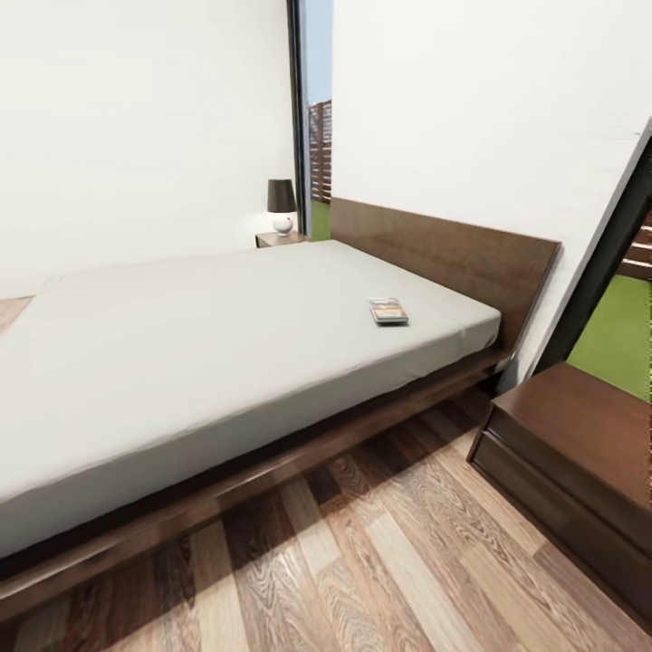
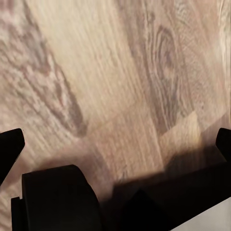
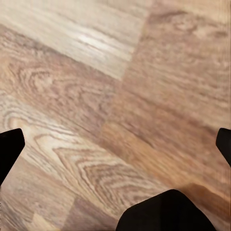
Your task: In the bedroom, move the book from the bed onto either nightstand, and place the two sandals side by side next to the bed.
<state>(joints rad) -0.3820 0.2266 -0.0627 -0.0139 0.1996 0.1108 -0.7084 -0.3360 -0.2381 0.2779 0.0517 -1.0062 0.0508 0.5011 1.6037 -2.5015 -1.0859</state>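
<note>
Two nightstands flank the bed (image 1: 226, 335) in the head view: the nearer nightstand (image 1: 580, 444) stands at the right, just beside the headboard (image 1: 444, 258) end, its glossy top bare; the farther nightstand (image 1: 279, 239) sits on the bed's far side and carries a small lamp (image 1: 282, 206) with a dark shade and a white round base. On the light-grey mattress the book (image 1: 388, 311) lies flat, near the headboard and toward the near edge, its cover showing an orange band; any lettering is too small to read. Open wood-plank floor (image 1: 389, 561) lies between the bed frame and the nearer nightstand. A dark-framed window (image 1: 310, 118) stands behind the far corner, another window (image 1: 625, 272) at the right edge. The left gripper (image 2: 115, 144) and right gripper (image 3: 115, 144) each point down at plank floor, dark fingertips at both picture edges, jaws spread wide with nothing between them.
</note>
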